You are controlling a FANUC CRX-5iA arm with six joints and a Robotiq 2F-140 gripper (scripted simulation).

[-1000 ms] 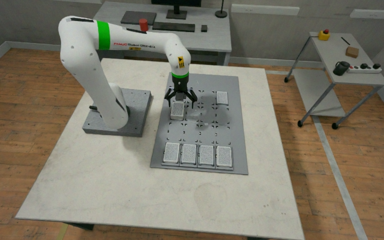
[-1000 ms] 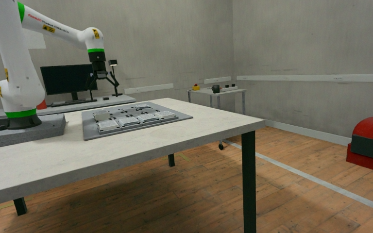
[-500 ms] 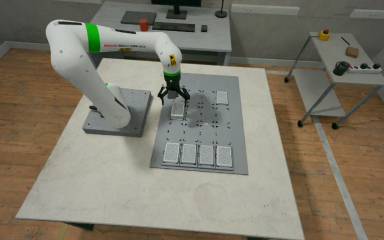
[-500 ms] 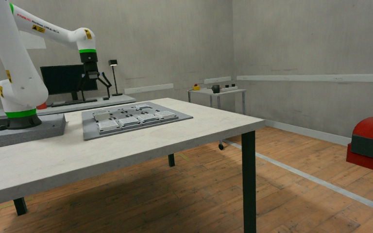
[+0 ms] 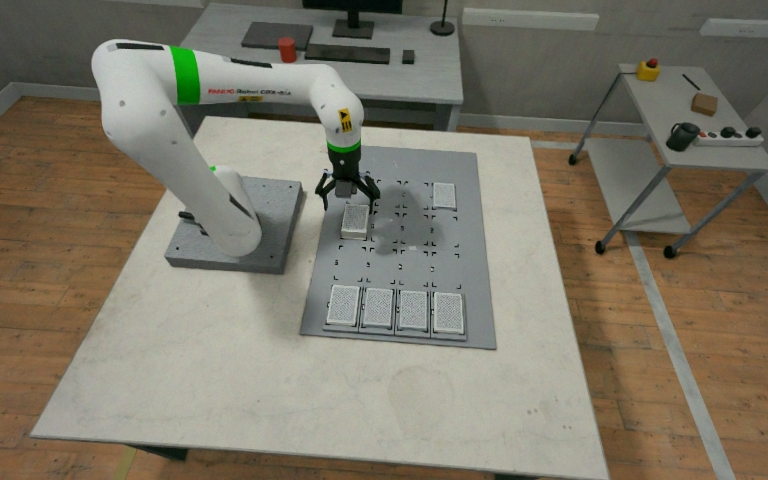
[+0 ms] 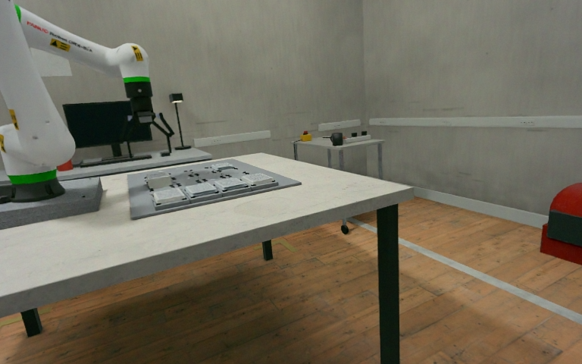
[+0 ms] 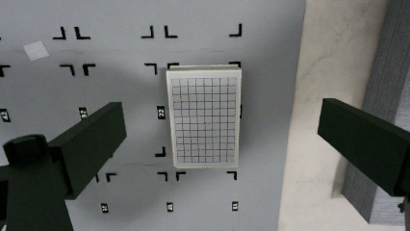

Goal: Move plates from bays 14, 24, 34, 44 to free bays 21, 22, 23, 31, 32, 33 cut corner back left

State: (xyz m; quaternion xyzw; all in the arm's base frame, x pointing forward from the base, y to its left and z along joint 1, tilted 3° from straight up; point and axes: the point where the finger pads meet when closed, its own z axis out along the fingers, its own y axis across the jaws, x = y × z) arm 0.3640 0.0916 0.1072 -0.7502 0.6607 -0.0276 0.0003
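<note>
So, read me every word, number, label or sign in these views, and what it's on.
"FANUC Robot CRX-5iA": white arm.
"22", "21" and "11": grey deck, beside the bay corners.
Black triangle sign: yellow stickers on the arm; their fine print is too small.
The deck's other bay labels are too blurred to read surely.

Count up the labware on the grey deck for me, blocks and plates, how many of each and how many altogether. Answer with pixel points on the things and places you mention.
Deep-well block [image 5: 355, 221] [image 6: 158, 182] [image 7: 205, 120]: 1
Plates [image 5: 343, 304] [image 5: 378, 307] [image 5: 413, 309] [image 5: 448, 312] [image 5: 444, 195] [image 6: 169, 196] [image 6: 201, 189] [image 6: 232, 184] [image 6: 258, 179] [image 6: 221, 166]: 5
Total: 6
</note>
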